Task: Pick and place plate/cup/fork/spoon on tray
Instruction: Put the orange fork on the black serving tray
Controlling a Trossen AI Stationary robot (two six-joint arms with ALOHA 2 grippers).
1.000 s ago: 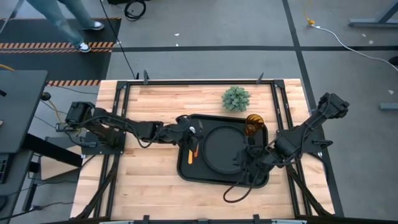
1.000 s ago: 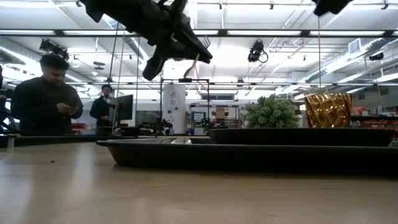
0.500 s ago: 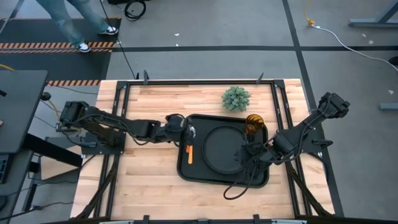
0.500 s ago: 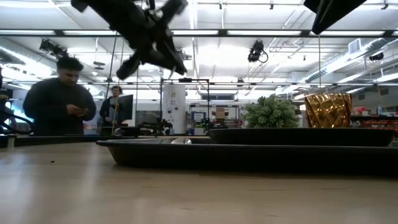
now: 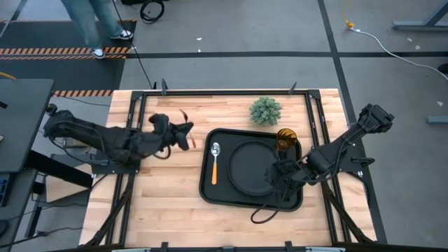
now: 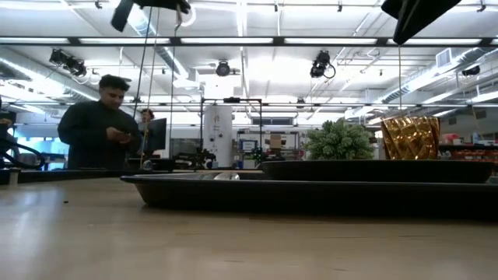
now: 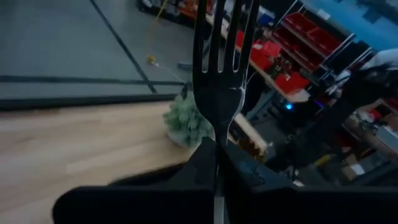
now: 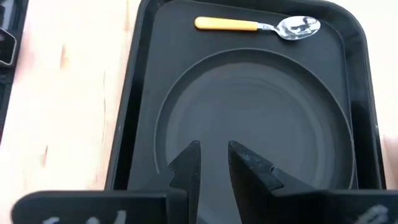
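An industrial robotics lab: concrete floor (image 5: pixel 231 42), red parts bins (image 7: pixel 298 31) at upper right.

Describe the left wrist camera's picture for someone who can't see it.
The left hand holds a fork upright, its tines pointing up in front of the camera. Beyond it lie the wooden table and a fuzzy green plant ball, with a blurred workshop behind.

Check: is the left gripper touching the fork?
Touching. The left wrist view shows the fork clamped between the left gripper's closed jaws, tines sticking out.
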